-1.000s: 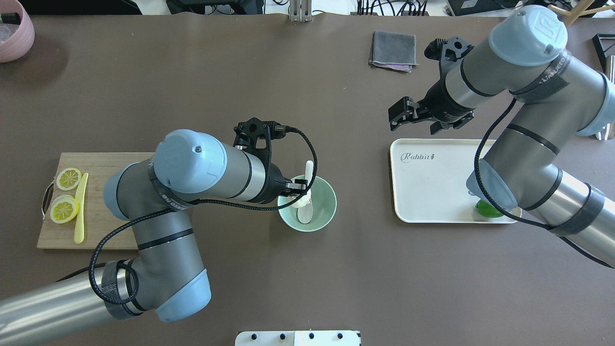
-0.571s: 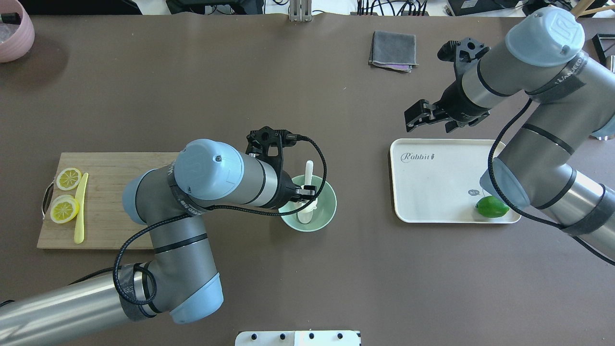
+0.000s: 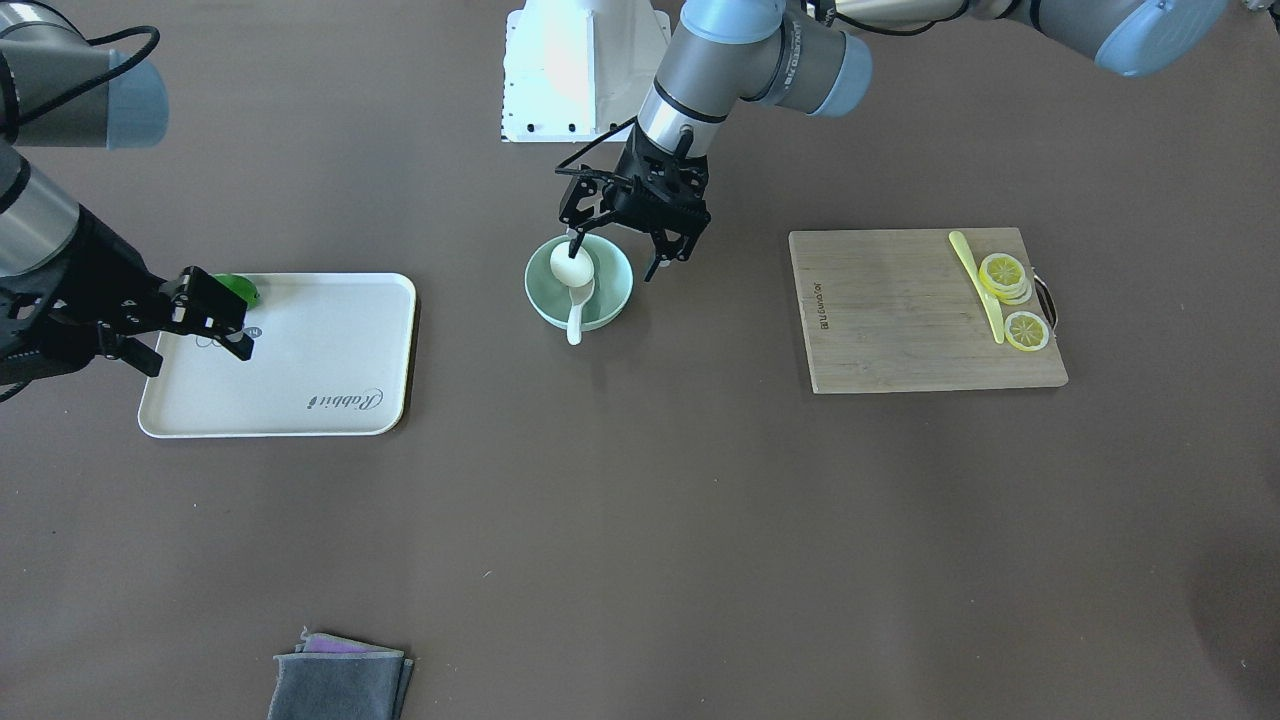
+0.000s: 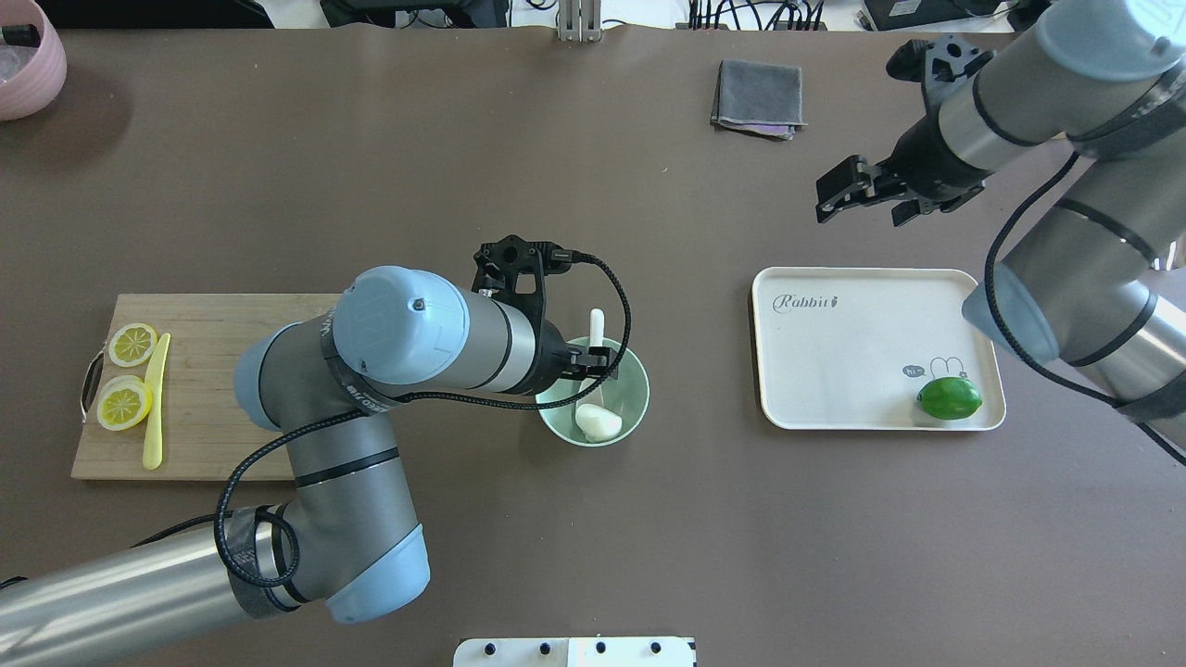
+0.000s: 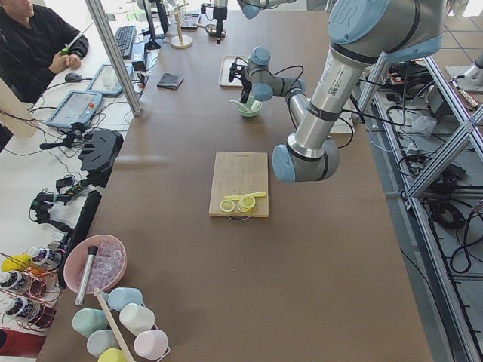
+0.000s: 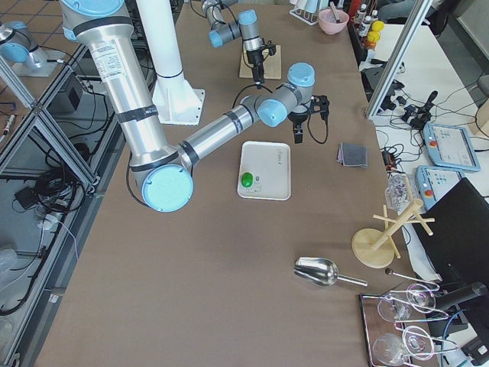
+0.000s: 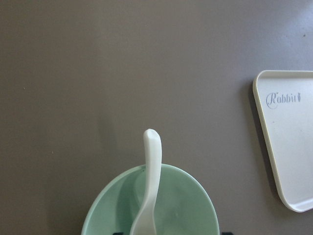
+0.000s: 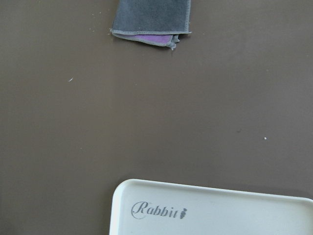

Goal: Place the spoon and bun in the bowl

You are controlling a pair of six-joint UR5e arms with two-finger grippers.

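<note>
The mint-green bowl (image 4: 636,389) stands mid-table. The white bun (image 4: 599,422) lies inside it, on its near side, which is the far side in the front view (image 3: 572,263). The cream spoon (image 4: 597,326) rests in the bowl with its handle over the far rim, as the left wrist view (image 7: 152,166) shows. My left gripper (image 3: 613,260) hangs open just above the bowl (image 3: 612,288), one finger at each side of the bun, holding nothing. My right gripper (image 4: 831,196) is open and empty, over bare table beyond the tray.
A white tray (image 4: 852,352) with a green lime (image 4: 949,398) lies right of the bowl. A wooden cutting board (image 4: 213,389) with lemon slices and a yellow knife (image 4: 155,403) lies left. A folded grey cloth (image 4: 758,97) sits far back, a pink bowl (image 4: 28,65) far left.
My left gripper has opened and let go of the bun, which now lies in the bowl. My right arm has drawn back to the right, away from the tray, uncovering the lime.
</note>
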